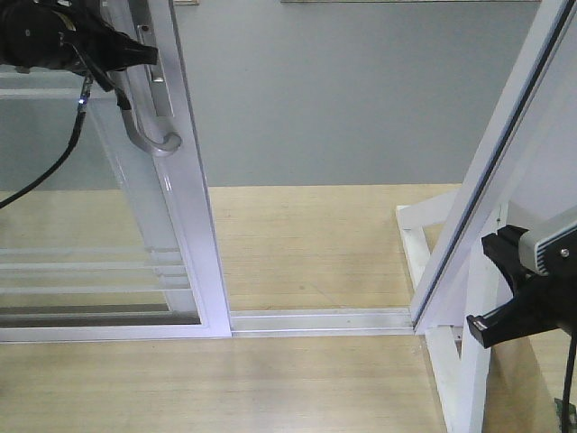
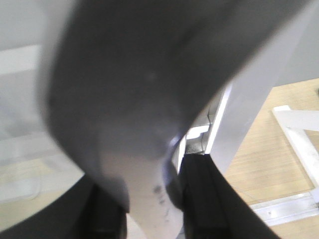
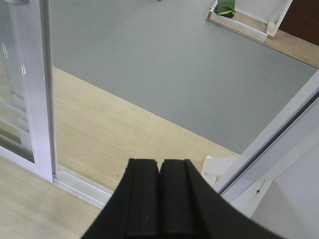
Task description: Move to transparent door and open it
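Observation:
The transparent door (image 1: pixel 90 225) stands at the left, a clear pane in a glossy white frame with thin white bars low down. It is slid left, and a wide gap lies between it and the right frame. Its curved grey pull handle (image 1: pixel 149 126) sits on the frame's edge. My left gripper (image 1: pixel 135 56) is shut on the handle's upper part. In the left wrist view the blurred grey handle (image 2: pixel 144 149) fills the space between the black fingers (image 2: pixel 199 199). My right gripper (image 3: pixel 159 164) is shut and empty, low at the right (image 1: pixel 505 298).
The metal floor track (image 1: pixel 315 320) crosses the gap. The fixed white frame (image 1: pixel 505 153) leans along the right, with white support struts (image 1: pixel 451 361) below it. Wooden floor lies before and behind the track, then grey floor (image 1: pixel 361 90). A green object (image 3: pixel 226 9) lies far off.

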`<state>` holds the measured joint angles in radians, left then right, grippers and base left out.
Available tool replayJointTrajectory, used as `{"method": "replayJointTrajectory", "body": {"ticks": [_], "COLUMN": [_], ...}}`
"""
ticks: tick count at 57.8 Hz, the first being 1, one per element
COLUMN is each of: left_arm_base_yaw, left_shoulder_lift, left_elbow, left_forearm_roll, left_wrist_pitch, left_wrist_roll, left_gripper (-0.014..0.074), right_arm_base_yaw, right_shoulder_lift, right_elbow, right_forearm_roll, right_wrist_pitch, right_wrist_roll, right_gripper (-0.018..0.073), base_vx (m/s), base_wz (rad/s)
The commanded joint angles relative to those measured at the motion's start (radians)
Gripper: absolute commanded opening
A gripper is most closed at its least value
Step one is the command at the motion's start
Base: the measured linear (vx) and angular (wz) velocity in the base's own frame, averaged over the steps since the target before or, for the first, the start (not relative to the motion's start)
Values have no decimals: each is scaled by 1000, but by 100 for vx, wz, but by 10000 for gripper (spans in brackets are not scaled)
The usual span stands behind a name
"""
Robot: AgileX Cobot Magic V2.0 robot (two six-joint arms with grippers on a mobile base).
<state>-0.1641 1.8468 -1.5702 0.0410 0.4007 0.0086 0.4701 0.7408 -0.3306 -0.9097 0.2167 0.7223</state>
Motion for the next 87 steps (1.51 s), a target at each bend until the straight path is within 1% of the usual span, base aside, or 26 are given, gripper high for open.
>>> {"method": "replayJointTrajectory", "body": {"ticks": [1,9,13,17,28,33,42,48,56,64,67,74,79,87], "left_arm_base_yaw": [-6,-6,-6,-6,-6,-7,-7,-7,-7,-7,-7,-7,-7,-7], "left_shoulder_lift": [-137,-178,-216,-263,-474,-592,-812,-953,-1147,-1311,-1357,-1475,-1560,-1679], "left_elbow": [-66,-65,-62,-25,211,317,518,648,833,980,1021,1108,1163,1231], "left_forearm_roll": [18,49,78,102,102,100,84,82,45,4,-4,-48,-81,-126], "left_wrist_pitch": [-220,-169,-120,-105,-174,-181,-177,-177,-172,-155,-128,-25,5,6], "left_wrist_roll": [12,12,12,12,8,8,8,7,4,4,4,5,9,10], "left_gripper": [0,0,0,0,0,0,0,0,0,0,0,0,0,0], "right_arm_base_yaw": [-5,-5,-5,-5,-5,-5,-5,-5,-5,-5,-5,-5,-5,-5], "right_shoulder_lift": [2,2,2,2,2,-2,-43,-95,-197,-319,-367,-460,-500,-517], "right_elbow": [-30,-30,-30,-30,-30,-31,-33,-33,-33,-33,-33,-33,-33,-33], "right_forearm_roll": [-25,-26,-25,-23,-22,-17,4,4,4,10,23,58,79,133], "right_wrist_pitch": [-46,-50,-50,-51,-80,-99,-96,-87,-30,26,26,35,54,77], "right_wrist_roll": [3,3,3,3,3,9,88,95,89,89,88,68,9,-101], "right_gripper": [-2,-2,-2,-2,-2,-2,-2,-2,-2,-2,-2,-2,-2,-2], "base_vx": [0,0,0,0,0,0,0,0,0,0,0,0,0,0], "base_wz": [0,0,0,0,0,0,0,0,0,0,0,0,0,0]}}
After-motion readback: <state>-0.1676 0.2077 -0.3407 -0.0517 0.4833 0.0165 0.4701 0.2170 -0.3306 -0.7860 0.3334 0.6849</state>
